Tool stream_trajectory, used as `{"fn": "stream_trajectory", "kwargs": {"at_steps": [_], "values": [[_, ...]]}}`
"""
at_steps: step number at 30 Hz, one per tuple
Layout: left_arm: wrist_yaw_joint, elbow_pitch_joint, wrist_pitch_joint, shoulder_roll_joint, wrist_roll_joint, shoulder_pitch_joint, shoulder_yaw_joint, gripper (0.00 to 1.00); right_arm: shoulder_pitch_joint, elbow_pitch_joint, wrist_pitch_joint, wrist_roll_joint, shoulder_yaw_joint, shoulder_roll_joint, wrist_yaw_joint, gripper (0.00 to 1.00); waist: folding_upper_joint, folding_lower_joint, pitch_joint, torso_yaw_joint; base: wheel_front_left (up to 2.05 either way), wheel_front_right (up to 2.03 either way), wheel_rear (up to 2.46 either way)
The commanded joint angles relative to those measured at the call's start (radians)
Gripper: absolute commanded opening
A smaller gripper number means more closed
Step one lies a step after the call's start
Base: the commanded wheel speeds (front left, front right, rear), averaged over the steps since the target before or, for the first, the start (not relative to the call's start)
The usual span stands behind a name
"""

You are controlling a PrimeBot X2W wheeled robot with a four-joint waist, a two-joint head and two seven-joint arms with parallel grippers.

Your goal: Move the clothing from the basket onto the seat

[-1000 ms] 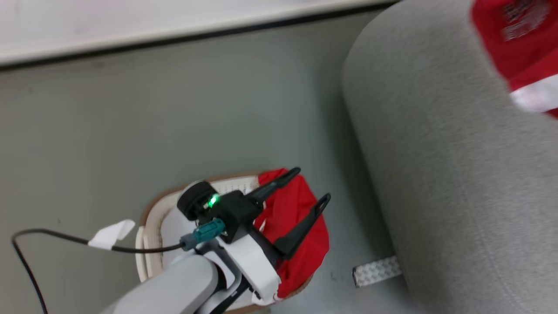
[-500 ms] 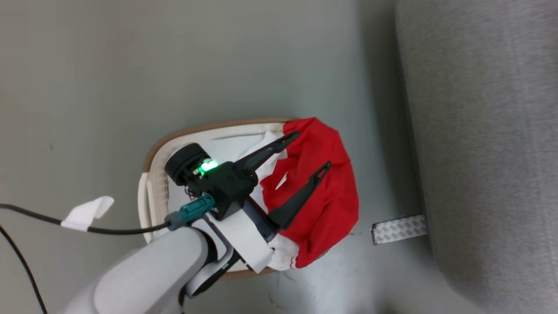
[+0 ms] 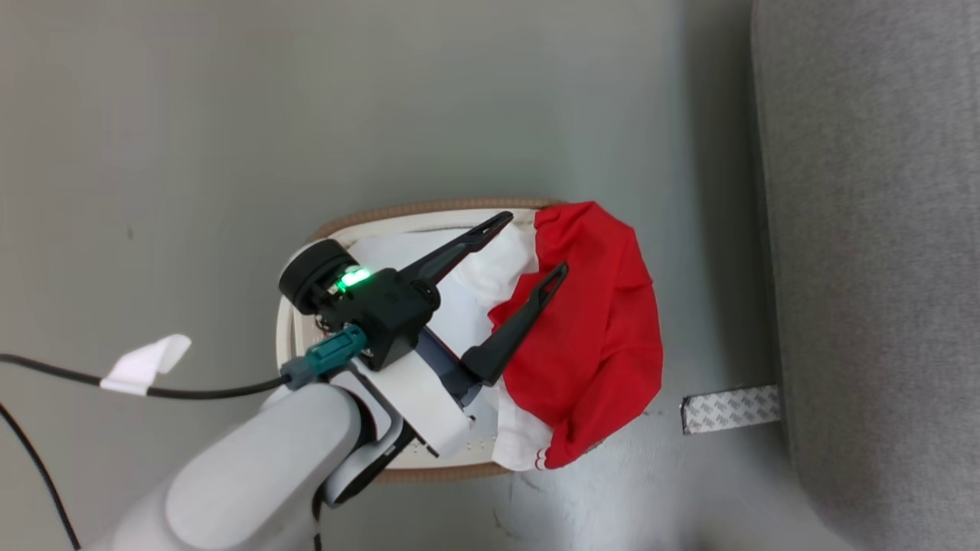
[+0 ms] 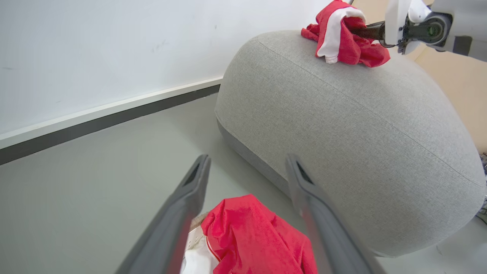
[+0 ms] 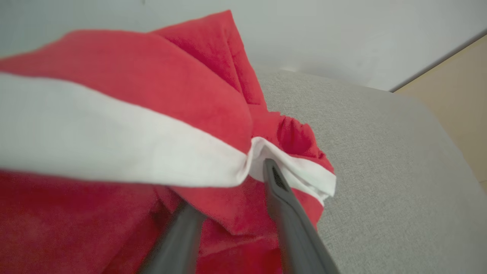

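The cream basket with a tan rim stands on the floor. Red clothing hangs over its right side, next to white padding. My left gripper hovers open above them, holding nothing; its wrist view shows the open left gripper with the same red clothing below it. The grey seat lies to the right. Another red-and-white garment rests on top of the seat, with my right gripper at it. In the right wrist view, the right gripper has its fingers apart with the garment draped over one of them.
A black cable with a white tag trails over the grey floor left of the basket. A strip of patterned metal lies at the seat's base. A white wall with a dark skirting runs behind the seat.
The head camera has swung, so the basket now sits mid-picture and the seat's garment has left that view. My left gripper stays open over the basket.
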Motion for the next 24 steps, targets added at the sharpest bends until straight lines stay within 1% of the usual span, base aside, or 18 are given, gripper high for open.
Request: {"fn": "stream_trajectory", "kwargs": {"at_steps": [1, 5, 7, 11, 13, 16, 21, 24], "values": [[-0.002, 0.008, -0.012, -0.001, -0.016, 0.010, 0.000, 1.00, 0.006, 0.003, 0.003, 0.009, 0.019, -0.005, -0.002, 1.00, 0.0000, -0.0001, -0.033, -0.008, 0.00, 0.00, 0.00], [0.007, 0.035, -0.027, -0.013, -0.028, 0.033, -0.002, 1.00, 0.032, 0.019, 0.029, 0.053, 0.073, -0.017, -0.002, 1.00, 0.0000, -0.0001, -0.107, -0.017, 0.00, 0.00, 0.00], [0.010, 0.048, -0.036, -0.018, -0.032, 0.050, 0.000, 1.00, 0.049, 0.018, 0.047, 0.082, 0.120, -0.028, -0.002, 1.00, 0.0000, -0.0001, -0.157, -0.022, 0.00, 0.00, 0.00], [0.030, 0.073, -0.056, -0.014, -0.055, 0.096, 0.011, 1.00, 0.106, -0.025, 0.072, 0.172, 0.226, -0.060, -0.002, 1.00, 0.0000, -0.0001, -0.255, -0.030, 0.00, 0.00, 0.00], [0.038, 0.082, -0.064, -0.013, -0.070, 0.116, 0.018, 1.00, 0.140, -0.060, 0.083, 0.213, 0.271, -0.091, -0.002, 1.00, 0.0000, -0.0001, -0.302, -0.030, 0.00, 0.00, 0.00], [0.054, 0.094, -0.078, -0.008, -0.091, 0.151, 0.036, 1.00, 0.184, -0.130, 0.072, 0.271, 0.322, -0.122, -0.002, 1.00, 0.0000, -0.0001, -0.371, -0.023, 0.00, 0.00, 0.00], [0.095, 0.102, -0.093, 0.005, -0.123, 0.205, 0.094, 1.00, 0.248, -0.248, 0.037, 0.365, 0.359, -0.142, -0.002, 1.00, 0.0000, -0.0001, -0.485, -0.009, 0.00, 0.00, 0.00], [0.111, 0.102, -0.098, 0.010, -0.140, 0.228, 0.125, 1.00, 0.274, -0.289, 0.019, 0.384, 0.364, -0.140, -0.002, 1.00, 0.0000, -0.0001, -0.527, 0.001, 0.00, 0.00, 0.00]]}}
